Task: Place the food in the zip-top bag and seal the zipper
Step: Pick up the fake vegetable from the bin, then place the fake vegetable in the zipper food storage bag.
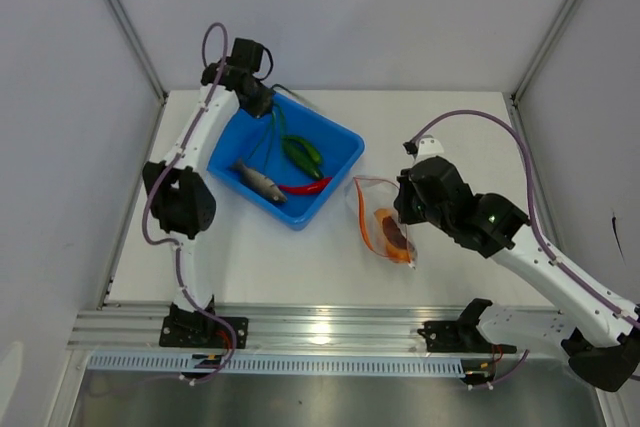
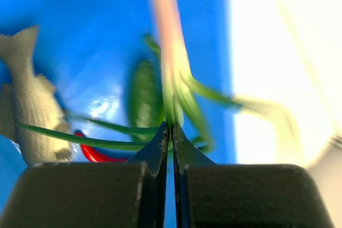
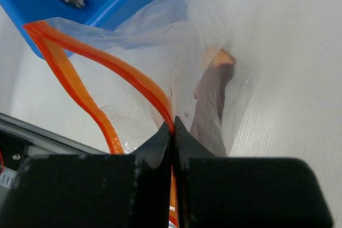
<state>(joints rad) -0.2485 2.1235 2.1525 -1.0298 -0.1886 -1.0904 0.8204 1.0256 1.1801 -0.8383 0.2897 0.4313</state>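
L pincer [image 2: 171, 126] is over the far-left corner of the blue tray [image 1: 340, 172]. It is shut tight on the green onion [image 2: 170, 68], & the thin leaves hang down into the tray. Inside the tray, the grey piece [image 1: 258, 180] lies by the near-left wall, the green pods [image 1: 303, 154] are in the middle & the red chili [image 1: 310, 187] is by the near-right wall. Just right of the tray, on the bench [image 1: 450, 137], is the zip-top bag [image 3: 160, 41]. Its mouth gapes toward the tray, so the zipper [image 3: 107, 62] is not closed. The purple-red & orange slice [image 3: 211, 100] is inside the bag. R pincer [image 3: 172, 126], right of the tray, is clamped on the zipper.
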